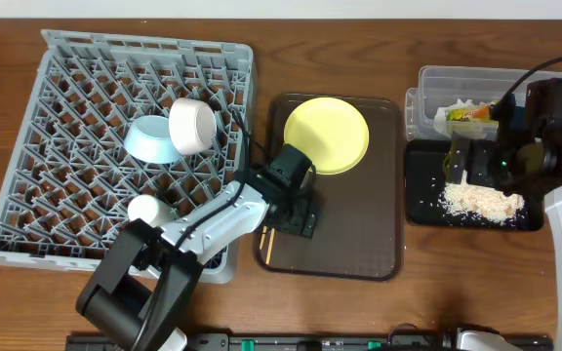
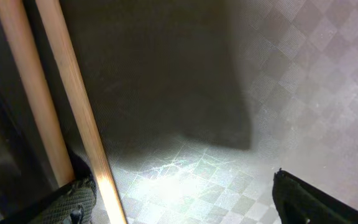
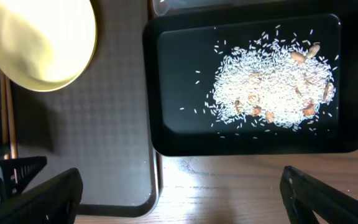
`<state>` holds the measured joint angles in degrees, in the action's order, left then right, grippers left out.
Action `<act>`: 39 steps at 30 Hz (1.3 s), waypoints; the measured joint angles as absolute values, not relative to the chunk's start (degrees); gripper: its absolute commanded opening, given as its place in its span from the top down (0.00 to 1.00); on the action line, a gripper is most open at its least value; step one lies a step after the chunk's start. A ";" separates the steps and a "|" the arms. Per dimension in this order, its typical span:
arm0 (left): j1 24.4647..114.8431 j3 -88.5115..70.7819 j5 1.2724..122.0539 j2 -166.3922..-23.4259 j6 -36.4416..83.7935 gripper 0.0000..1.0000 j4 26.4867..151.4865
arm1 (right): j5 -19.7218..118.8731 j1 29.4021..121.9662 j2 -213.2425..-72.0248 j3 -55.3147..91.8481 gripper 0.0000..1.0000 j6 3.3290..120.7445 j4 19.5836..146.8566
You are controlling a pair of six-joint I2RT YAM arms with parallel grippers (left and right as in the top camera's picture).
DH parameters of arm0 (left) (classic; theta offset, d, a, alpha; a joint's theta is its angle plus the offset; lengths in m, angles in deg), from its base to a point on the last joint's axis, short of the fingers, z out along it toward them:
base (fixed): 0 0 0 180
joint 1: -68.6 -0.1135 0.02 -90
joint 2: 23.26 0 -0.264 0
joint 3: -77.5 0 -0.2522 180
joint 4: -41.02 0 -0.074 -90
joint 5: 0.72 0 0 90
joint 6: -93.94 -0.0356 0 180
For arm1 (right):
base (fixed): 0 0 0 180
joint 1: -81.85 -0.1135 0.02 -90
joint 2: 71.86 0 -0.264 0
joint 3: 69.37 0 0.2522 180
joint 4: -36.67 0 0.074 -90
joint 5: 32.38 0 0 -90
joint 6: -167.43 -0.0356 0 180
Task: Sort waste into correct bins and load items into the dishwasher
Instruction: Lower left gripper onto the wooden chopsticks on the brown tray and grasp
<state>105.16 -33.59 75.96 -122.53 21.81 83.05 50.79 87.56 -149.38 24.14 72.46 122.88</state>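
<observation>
Yellow plate (image 1: 328,135) lies near left gripper (image 2: 188,199) on brown tray (image 1: 379,234).

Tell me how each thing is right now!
Left end effector: open, low over brown tray.
Right end effector: open, above black tray.
Chopsticks: lying on brown tray, ungripped.
Yellow plate: empty, on brown tray.
Blue bowl: leaning in dish rack.
White bowl: on its side in dish rack.
Rice scraps: heaped in black tray.
Wrapper: inside clear tub.

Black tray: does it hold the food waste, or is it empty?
Not empty: a heap of rice-like scraps lies inside the black tray, right wrist view.
</observation>
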 measured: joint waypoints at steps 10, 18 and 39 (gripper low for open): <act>105.16 -33.93 76.09 -122.55 22.22 0.57 82.94 | 50.77 87.56 -149.38 24.14 0.01 72.46 123.34; 105.44 -34.94 78.93 -122.46 29.13 0.56 82.18 | 50.24 87.56 -149.38 24.14 0.01 72.46 123.40; 111.98 -34.94 87.08 -123.05 43.97 0.66 79.31 | 49.91 87.56 -149.38 24.14 0.01 72.46 123.56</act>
<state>111.98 -34.94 87.08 -123.05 43.97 79.31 49.91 87.56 -149.38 24.14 72.46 123.56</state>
